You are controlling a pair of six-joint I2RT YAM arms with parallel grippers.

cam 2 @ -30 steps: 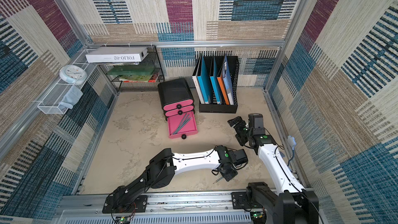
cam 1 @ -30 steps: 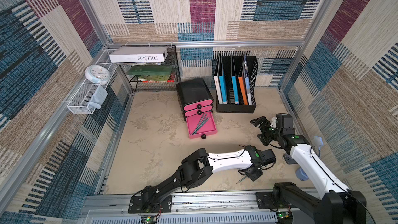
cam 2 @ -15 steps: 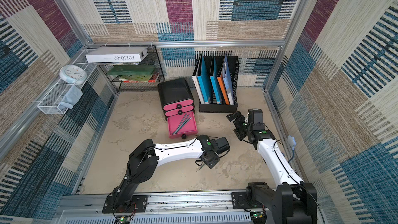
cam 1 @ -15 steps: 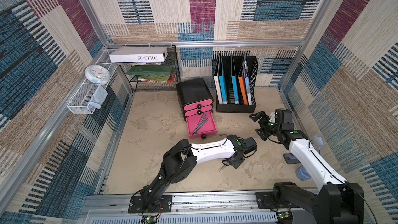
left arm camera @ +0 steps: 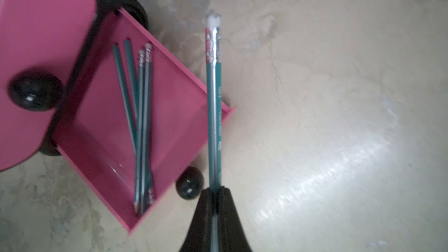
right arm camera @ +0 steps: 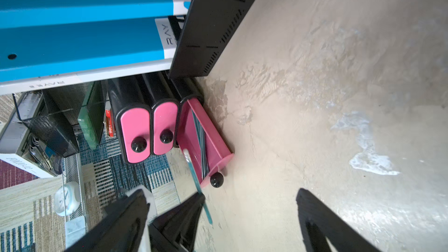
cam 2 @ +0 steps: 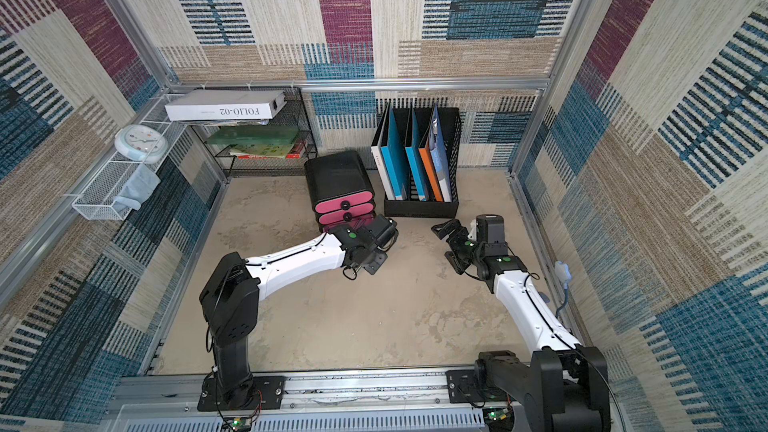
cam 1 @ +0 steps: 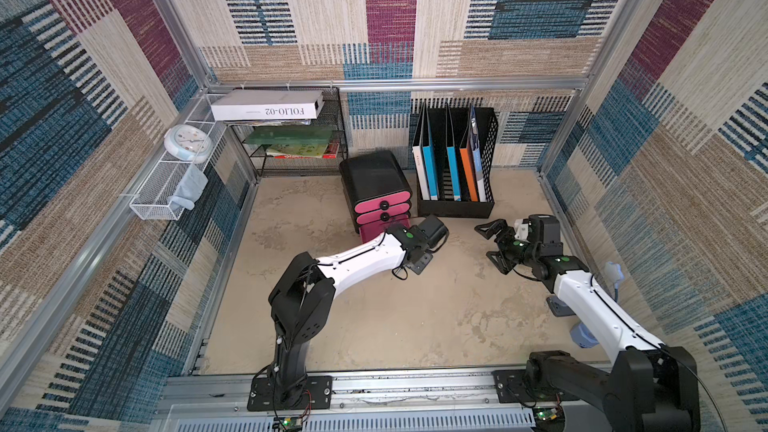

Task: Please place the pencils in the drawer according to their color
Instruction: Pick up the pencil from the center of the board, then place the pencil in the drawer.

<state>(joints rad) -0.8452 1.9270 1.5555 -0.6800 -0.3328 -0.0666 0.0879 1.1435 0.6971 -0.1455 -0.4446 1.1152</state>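
Left wrist cam: the left gripper (left arm camera: 214, 191) has its fingers (left arm camera: 206, 204) clamped tight on a teal pencil (left arm camera: 213, 105), gripped around its middle. The eraser sticks straight out away from the jaws. Pencil crosses over one front corner of the bottom drawer (left arm camera: 101, 117), right by its black knob (left arm camera: 189, 186); it's not lying inside. That drawer's pulled out toward the near side w/ four more teal pencils (left arm camera: 143, 117) lying loose in it, roughly parallel & overlapping.

Top views: the chest (cam 1: 372, 174) sits at the far side of the table (cam 1: 415, 326), just left of the black file holder (cam 1: 453, 209). Upper two pink drawers are shut. Left arm reaches in from near-left, wrist ending up over the open drawer's right side.

Right gripper (cam 1: 486, 243) is off to the right, near the holder's front. Its fingers are spread wide, nothing between them, pointing left toward the drawer.
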